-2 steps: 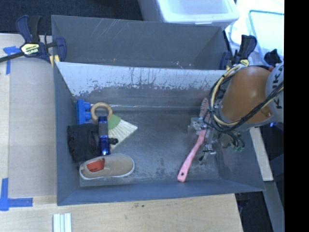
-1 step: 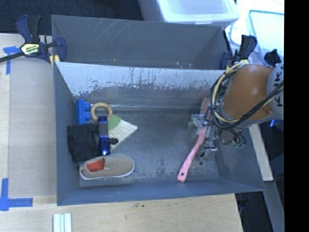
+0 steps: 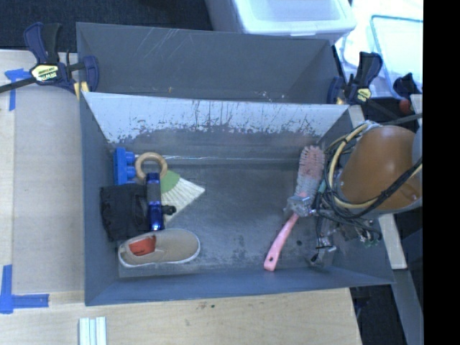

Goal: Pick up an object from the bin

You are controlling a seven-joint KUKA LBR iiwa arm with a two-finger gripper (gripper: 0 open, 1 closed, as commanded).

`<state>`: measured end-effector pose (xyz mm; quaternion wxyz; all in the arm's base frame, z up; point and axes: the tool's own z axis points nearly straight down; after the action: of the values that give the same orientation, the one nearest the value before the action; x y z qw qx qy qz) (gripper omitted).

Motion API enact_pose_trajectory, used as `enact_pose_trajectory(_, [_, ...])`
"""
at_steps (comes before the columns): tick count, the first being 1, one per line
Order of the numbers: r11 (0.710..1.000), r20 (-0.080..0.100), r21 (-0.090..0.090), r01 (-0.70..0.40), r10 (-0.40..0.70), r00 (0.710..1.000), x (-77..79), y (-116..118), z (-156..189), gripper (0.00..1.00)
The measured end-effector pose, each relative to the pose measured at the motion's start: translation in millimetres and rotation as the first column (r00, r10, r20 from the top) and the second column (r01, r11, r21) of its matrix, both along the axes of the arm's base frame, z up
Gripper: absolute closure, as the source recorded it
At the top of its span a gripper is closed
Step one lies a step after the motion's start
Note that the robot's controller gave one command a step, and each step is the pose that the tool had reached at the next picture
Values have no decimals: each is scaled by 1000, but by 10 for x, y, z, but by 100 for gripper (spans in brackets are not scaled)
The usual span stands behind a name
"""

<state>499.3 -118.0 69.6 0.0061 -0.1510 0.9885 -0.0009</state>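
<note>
My gripper (image 3: 321,252) hangs low at the bin's right wall, below the orange cover and cables. Just to its left lies a pink brush (image 3: 282,237). Its bristle head points toward the back wall and its handle runs toward the front. The gripper is beside the brush's handle, and I cannot see anything held in it.
Several things are clustered at the bin's left: a white shoe with a red inside (image 3: 159,249), a blue clamp-like tool (image 3: 154,203), a black object (image 3: 121,210), a blue block (image 3: 123,165), a wooden ring (image 3: 151,165) and a white and green fan-shaped piece (image 3: 181,189). Bare floor lies between them and the brush.
</note>
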Motion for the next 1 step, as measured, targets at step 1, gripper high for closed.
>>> enact_pose_trajectory(1, [990, 13, 4, 138, -138, 990, 486, -188, 14, 100])
